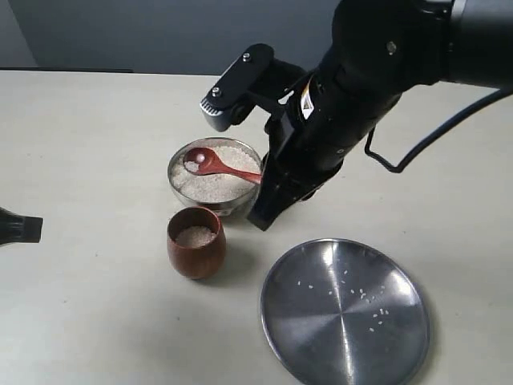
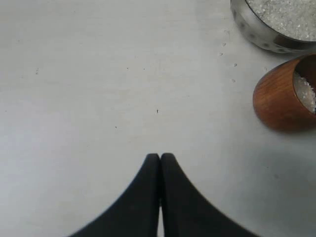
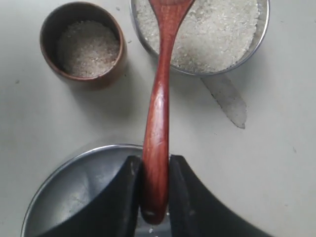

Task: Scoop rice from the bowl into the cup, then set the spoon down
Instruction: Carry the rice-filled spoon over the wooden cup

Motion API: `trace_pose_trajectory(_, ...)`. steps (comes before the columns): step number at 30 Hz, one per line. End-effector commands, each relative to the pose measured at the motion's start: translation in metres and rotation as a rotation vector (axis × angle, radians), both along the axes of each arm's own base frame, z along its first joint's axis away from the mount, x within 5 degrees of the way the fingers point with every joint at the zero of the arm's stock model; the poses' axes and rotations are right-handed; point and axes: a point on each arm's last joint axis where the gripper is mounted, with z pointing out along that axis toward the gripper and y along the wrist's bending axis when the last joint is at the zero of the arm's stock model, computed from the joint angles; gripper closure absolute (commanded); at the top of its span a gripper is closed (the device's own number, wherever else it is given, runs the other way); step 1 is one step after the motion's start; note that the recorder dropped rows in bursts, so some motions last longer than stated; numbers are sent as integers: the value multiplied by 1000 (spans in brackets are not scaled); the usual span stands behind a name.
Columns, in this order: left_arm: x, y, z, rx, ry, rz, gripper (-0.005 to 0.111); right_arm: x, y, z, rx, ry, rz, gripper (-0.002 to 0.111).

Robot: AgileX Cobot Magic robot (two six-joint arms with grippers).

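The steel bowl (image 1: 178,165) holds a heap of white rice (image 1: 215,186). Over it hangs the reddish-brown wooden spoon (image 1: 210,163), its round end carrying a few grains. My right gripper (image 3: 155,163) is shut on the spoon (image 3: 157,118) at the end of its handle. In front of the bowl stands the wooden cup (image 1: 195,242), partly filled with rice. The right wrist view shows the cup (image 3: 82,43) beside the bowl (image 3: 263,29). My left gripper (image 2: 160,157) is shut and empty over bare table, left of the cup (image 2: 281,96) and bowl (image 2: 254,30).
A large flat steel plate (image 1: 345,314) with several loose grains lies at the front right, below my right gripper. A few stray grains (image 2: 232,66) dot the table beside the bowl. The right arm's bulk (image 1: 353,104) looms to the right of the bowl.
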Motion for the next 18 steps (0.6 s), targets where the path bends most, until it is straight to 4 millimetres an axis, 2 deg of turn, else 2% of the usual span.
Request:
trace_pose_trajectory(1, -1, 0, 0, 5, -7, -3, 106, -7, -7, 10, -9, -3, 46, 109)
trace_pose_trajectory(8, -1, 0, 0, 5, -7, -3, 106, -17, -15, 16, -56, 49, 99, 109)
trace_pose_trajectory(18, -1, 1, 0, 14, -7, -6, 106, -25, -17, 14, -91, 131, 158, 109)
